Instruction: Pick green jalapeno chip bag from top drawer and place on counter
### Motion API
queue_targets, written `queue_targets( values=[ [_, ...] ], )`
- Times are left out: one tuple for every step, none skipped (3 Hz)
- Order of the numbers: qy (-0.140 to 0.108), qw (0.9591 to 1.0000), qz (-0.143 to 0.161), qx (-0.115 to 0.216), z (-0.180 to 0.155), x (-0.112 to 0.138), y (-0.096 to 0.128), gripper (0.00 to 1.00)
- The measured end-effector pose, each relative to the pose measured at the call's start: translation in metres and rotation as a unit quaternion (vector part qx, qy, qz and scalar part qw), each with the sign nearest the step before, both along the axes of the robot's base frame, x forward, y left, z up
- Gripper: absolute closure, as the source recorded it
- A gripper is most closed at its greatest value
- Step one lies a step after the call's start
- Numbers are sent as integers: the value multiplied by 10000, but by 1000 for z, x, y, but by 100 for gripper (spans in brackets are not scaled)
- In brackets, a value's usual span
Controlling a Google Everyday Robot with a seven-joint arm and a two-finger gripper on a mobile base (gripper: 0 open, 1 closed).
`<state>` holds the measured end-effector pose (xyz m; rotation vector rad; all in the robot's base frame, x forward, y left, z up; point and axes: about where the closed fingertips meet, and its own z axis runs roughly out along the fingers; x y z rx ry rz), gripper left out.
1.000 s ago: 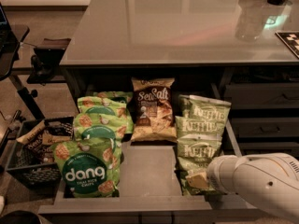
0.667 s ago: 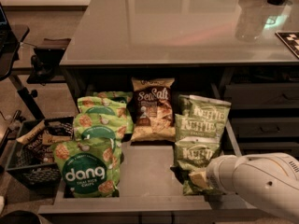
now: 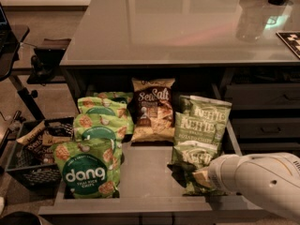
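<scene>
The top drawer stands open under the grey counter. Three green Kettle jalapeno chip bags lie in a row along its right side: back, middle, front. My gripper reaches in from the lower right on a white arm. It is low in the drawer at the front edge of the front green bag, touching or overlapping it. The bag's lower part is hidden behind the gripper.
A brown Sea Salt chip bag stands mid-drawer. Several light green Dang bags fill the left side. A black crate sits on the floor at left. Closed drawers are at right. A checkered board lies on the counter's right edge.
My gripper has closed on the front green Kettle bag. That bag has shifted a little to the left; the other bags have not visibly moved.
</scene>
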<state>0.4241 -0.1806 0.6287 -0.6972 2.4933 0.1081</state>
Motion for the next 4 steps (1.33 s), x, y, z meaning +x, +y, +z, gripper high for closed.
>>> queue_targets(
  values=[
    [-83,9999,107,91,37,8,5,100],
    [-210,9989,337,229,96,20,3,100],
    [-191,9952,802,527,135,30,0,100],
    [-208,9838,1582,813,166,41,2,100]
  ],
)
